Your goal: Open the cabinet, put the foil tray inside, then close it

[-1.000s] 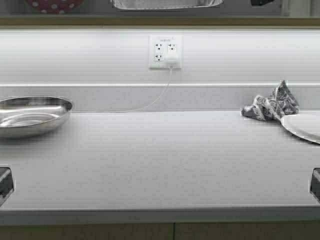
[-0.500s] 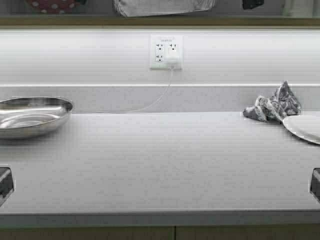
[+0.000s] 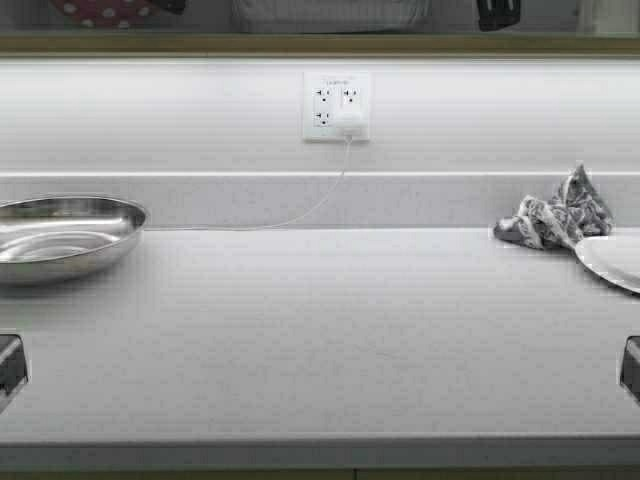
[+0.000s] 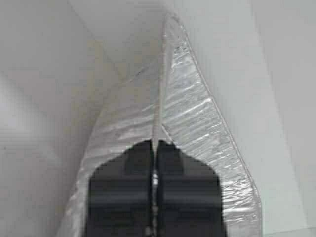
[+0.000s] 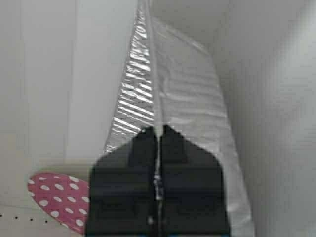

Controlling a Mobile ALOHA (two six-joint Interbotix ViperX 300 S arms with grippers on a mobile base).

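2 grippers pinch the foil tray (image 3: 330, 14), which sits at the very top of the high view, inside the open cabinet (image 3: 320, 43) and above its tan bottom edge; only the tray's ribbed lower side shows there. From the left wrist view, the left gripper (image 4: 154, 148) is clenched on the tray's rolled rim, its 2 black fingers (image 4: 123, 182) pressed together with the thin foil edge between them, and the crinkled wall of the tray spreads away toward pale cabinet panels. From the right wrist view, the right gripper (image 5: 158, 132) clamps the rim in the same way, fingers (image 5: 192, 173) tight on the foil. Near the left gripper lies a pink dish with white dots (image 5: 59, 197), which also appears at the top left of the high view, well apart from the tray. Below the cabinet, a white wall outlet (image 3: 336, 105) holds a plug whose cord (image 3: 300, 212) trails down to the grey countertop (image 3: 330, 330). On the counter, 1 steel bowl (image 3: 60, 235) rests at the left, while a crumpled patterned cloth (image 3: 555, 215) lies at the right, touching the edge of a white plate (image 3: 612, 260).
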